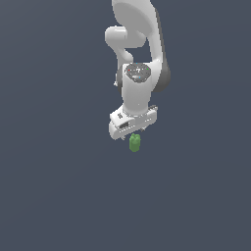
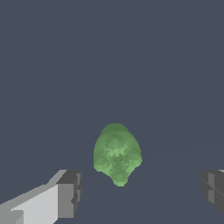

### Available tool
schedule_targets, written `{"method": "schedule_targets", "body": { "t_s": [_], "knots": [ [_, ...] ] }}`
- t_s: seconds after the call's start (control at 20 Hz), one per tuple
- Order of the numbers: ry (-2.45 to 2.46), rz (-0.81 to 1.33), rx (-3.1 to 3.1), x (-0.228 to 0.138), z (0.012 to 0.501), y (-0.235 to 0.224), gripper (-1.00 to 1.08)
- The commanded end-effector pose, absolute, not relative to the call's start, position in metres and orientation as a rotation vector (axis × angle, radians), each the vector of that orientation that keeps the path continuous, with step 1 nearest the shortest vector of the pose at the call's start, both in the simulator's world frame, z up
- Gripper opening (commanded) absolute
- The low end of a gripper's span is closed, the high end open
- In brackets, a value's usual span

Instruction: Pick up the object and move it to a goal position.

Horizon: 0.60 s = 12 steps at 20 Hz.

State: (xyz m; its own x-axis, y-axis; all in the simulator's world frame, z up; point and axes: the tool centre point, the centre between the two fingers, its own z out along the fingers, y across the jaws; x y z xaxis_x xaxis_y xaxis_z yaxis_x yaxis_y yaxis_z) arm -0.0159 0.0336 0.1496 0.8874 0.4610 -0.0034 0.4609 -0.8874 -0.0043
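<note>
Green object (image 2: 116,153) lies between spread tool (image 2: 142,192) fingers.

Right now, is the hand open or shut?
Open: the hand has its fingers spread wide, the green object lying untouched between them.

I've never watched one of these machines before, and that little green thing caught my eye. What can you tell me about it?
The green thing is small, matte and rounded, with a lumpy, faceted surface, the only coloured item against the plain dark grey ground. In the exterior view it sits just below the white hand. In the wrist view it looks egg-shaped, tapering to a blunt tip, and lies between the two wide-open grey fingers, touching neither.
</note>
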Motion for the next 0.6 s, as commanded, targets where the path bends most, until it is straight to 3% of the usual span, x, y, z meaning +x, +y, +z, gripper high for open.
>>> {"method": "schedule_targets", "body": {
  "t_s": [0.0, 0.55],
  "knots": [
    [-0.826, 0.004, -3.029, -0.0185, 0.1481, 0.0384, 1.00],
    [-0.952, 0.000, -2.994, -0.0226, 0.1459, 0.0462, 1.00]
  ]
}}
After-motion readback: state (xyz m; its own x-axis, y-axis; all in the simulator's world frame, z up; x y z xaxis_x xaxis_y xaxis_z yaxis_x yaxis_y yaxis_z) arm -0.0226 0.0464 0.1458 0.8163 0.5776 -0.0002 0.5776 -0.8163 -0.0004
